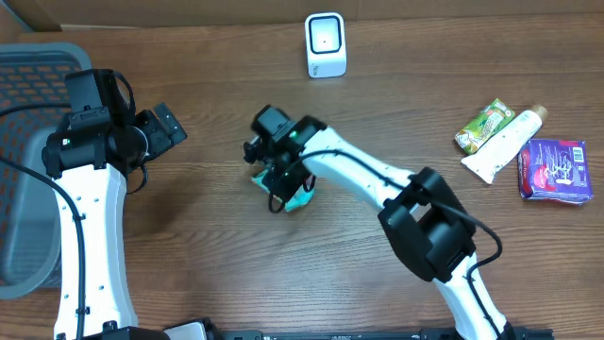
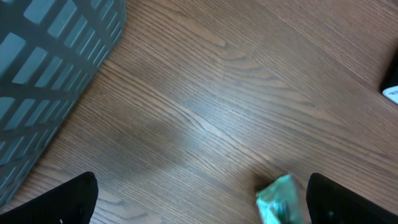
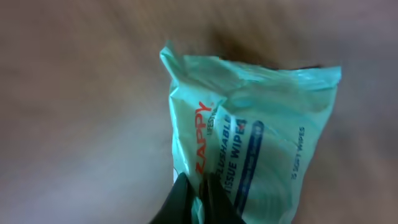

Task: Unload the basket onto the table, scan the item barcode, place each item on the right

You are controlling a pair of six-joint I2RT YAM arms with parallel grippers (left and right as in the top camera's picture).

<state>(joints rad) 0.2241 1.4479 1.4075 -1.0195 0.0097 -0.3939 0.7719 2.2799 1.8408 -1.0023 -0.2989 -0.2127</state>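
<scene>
The item is a teal pack of tissue wipes (image 1: 301, 199) held just over the wooden table near the middle. My right gripper (image 1: 281, 178) is holding it. The right wrist view shows the pack (image 3: 249, 124) with red and blue print, and my right gripper (image 3: 198, 186) shut, pinching its near edge. No barcode shows. The white scanner (image 1: 326, 44) stands at the back of the table. My left gripper (image 1: 168, 128) hovers open to the left of the pack. In the left wrist view the pack's corner (image 2: 281, 199) lies just inside the right finger of the left gripper (image 2: 199, 202).
A grey slatted basket (image 1: 24, 161) sits at the far left, close to the left arm (image 2: 43, 68). At the right lie a green packet (image 1: 484, 126), a white tube (image 1: 505, 144) and a purple packet (image 1: 555, 169).
</scene>
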